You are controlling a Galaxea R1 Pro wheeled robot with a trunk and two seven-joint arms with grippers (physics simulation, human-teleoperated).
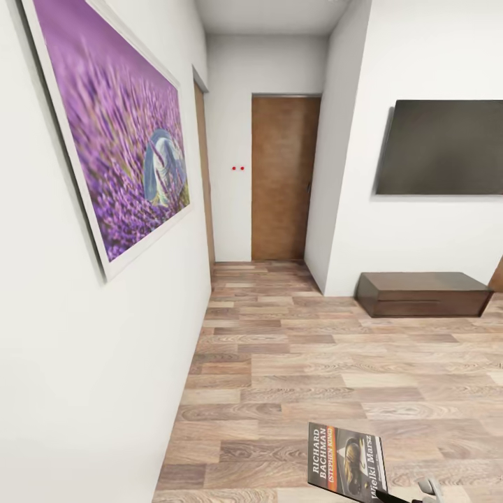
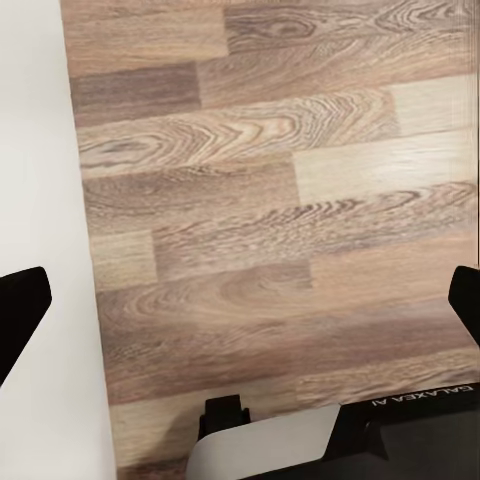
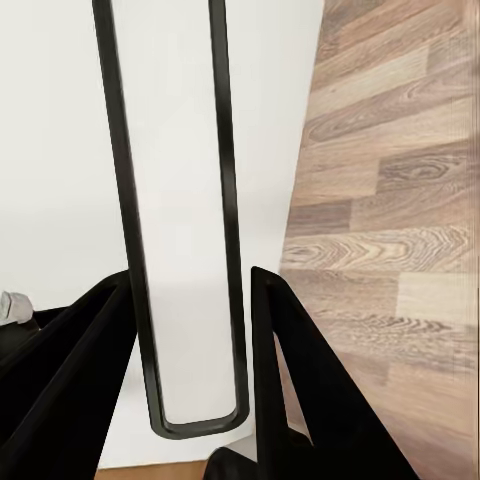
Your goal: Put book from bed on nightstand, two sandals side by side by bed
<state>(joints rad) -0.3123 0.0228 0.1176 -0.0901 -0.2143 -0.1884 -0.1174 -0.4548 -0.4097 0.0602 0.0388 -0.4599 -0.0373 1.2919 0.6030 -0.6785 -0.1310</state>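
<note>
The book (image 1: pixel 346 464), a dark paperback with an orange band and white "RICHARD BACHMAN" lettering, is held up at the bottom right of the head view. In the right wrist view the book (image 3: pixel 180 250) appears edge-on, white pages between dark covers. My right gripper (image 3: pixel 190 285) is shut on it, with a black finger (image 3: pixel 90 380) on each side. Over the wood floor (image 2: pixel 270 200) my left gripper (image 2: pixel 240 300) is open and holds nothing. The bed, the nightstand and the two sandals are out of view.
A white wall with a large purple picture (image 1: pixel 119 133) runs close along my left. Ahead is a short hall ending in a brown door (image 1: pixel 283 178). A wall-mounted TV (image 1: pixel 443 147) and a long low dark bench (image 1: pixel 423 293) are at the right. Wood floor (image 1: pixel 314 363) lies between.
</note>
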